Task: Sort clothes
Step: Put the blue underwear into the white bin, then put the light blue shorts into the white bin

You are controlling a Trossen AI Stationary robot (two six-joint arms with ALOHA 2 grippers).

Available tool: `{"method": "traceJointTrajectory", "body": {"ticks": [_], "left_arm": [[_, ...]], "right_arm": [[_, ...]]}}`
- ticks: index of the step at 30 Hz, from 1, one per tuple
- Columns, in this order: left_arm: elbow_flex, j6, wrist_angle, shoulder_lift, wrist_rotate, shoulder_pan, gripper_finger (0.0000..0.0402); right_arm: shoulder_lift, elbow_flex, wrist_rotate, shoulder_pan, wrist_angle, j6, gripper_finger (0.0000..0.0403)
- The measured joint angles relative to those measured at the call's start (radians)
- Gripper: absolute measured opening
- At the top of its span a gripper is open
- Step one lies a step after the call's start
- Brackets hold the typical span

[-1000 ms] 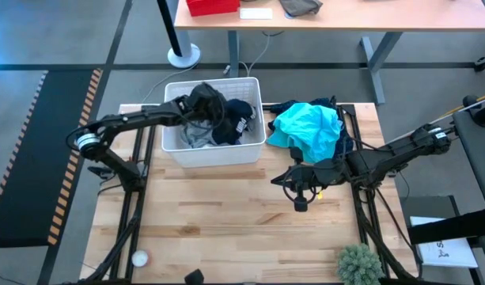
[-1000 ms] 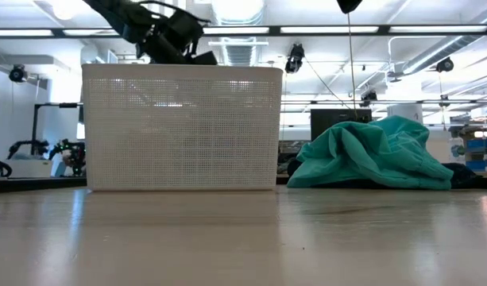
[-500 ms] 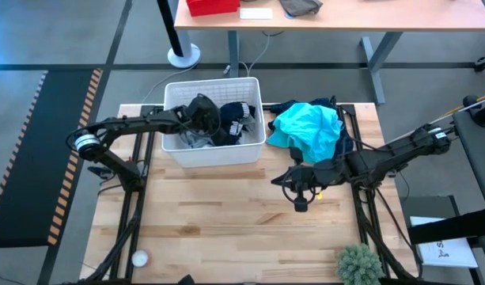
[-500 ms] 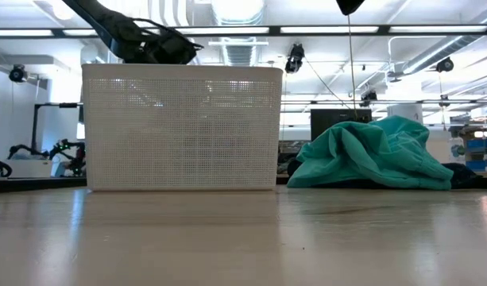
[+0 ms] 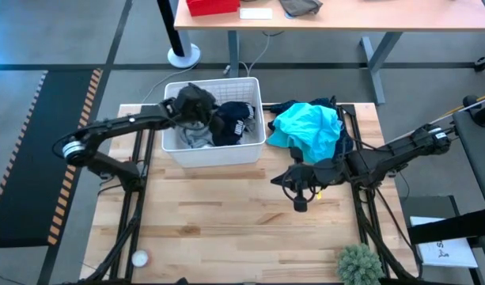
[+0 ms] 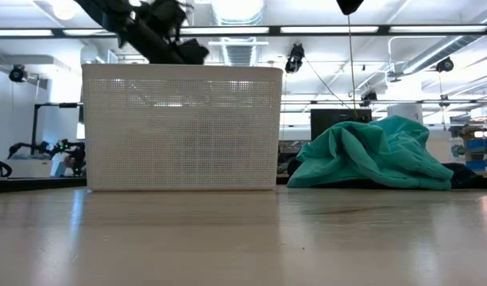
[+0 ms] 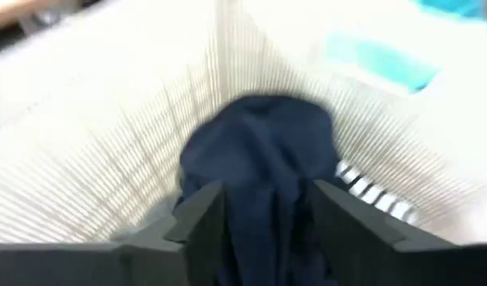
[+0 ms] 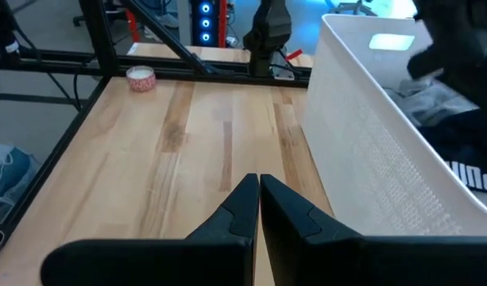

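Note:
A white plastic basket (image 5: 214,150) stands at the table's far left and holds navy, grey and striped clothes (image 5: 230,120). My left gripper (image 5: 191,101) hangs over the basket's left half, above its rim (image 6: 160,32). Its fingers are opening above a navy garment (image 7: 263,159). A teal garment (image 5: 307,128) lies on darker clothes at the far right and also shows in the low view (image 6: 370,155). My right gripper (image 8: 259,187) is shut and empty. It hovers over the table's middle (image 5: 280,179), pointing toward the table's left edge. My left gripper has its two fingers apart above the navy garment. The fingers come from above, slanting down into the basket. The cloth (image 7: 267,206) lies in the basket, beyond the gap between them.
A small white roll (image 5: 138,257) lies at the near left corner and also shows in the right wrist view (image 8: 140,78). A small green plant (image 5: 359,265) stands at the near right. Bare wood lies between the basket and the near edge.
My left gripper dipped down into the basket, then rose again above its rim and shifted a little toward the table's left edge.

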Motion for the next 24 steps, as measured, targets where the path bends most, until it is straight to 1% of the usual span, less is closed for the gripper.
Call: {"method": "traceJointTrajectory", "body": {"ticks": [2, 4, 7, 10, 14, 18, 21, 24], "left_arm": [[0.0, 0.001, 0.004, -0.054, 0.003, -0.001, 0.0204], [0.0, 0.007, 0.004, -0.111, 0.011, -0.002, 0.0215], [-0.004, 0.026, 0.005, -0.202, 0.011, -0.017, 0.0215], [-0.006, 0.041, 0.011, -0.286, 0.011, -0.043, 0.0197], [-0.013, 0.046, 0.01, -0.385, 0.011, -0.087, 0.0159], [-0.028, 0.055, 0.009, -0.463, 0.011, -0.132, 0.012], [-0.041, 0.061, 0.008, -0.499, 0.011, -0.163, 0.0099], [-0.053, 0.06, 0.007, -0.518, 0.011, -0.187, 0.009]], "right_arm": [[0.0, 0.003, 0.001, -0.008, -0.001, 0.0, 0.0], [0.0, 0.009, 0.001, -0.014, -0.002, 0.0, 0.0], [0.0, 0.014, 0.001, -0.025, -0.002, 0.0, 0.0], [-0.001, 0.016, 0.0, -0.035, -0.015, 0.0, 0.0], [-0.003, 0.017, 0.006, -0.048, -0.052, 0.004, 0.0], [-0.008, 0.017, 0.072, -0.066, -0.146, 0.051, 0.0004], [-0.012, 0.017, 0.117, -0.087, -0.229, 0.107, 0.0019], [-0.014, 0.017, 0.132, -0.114, -0.311, 0.148, 0.0045]]}}
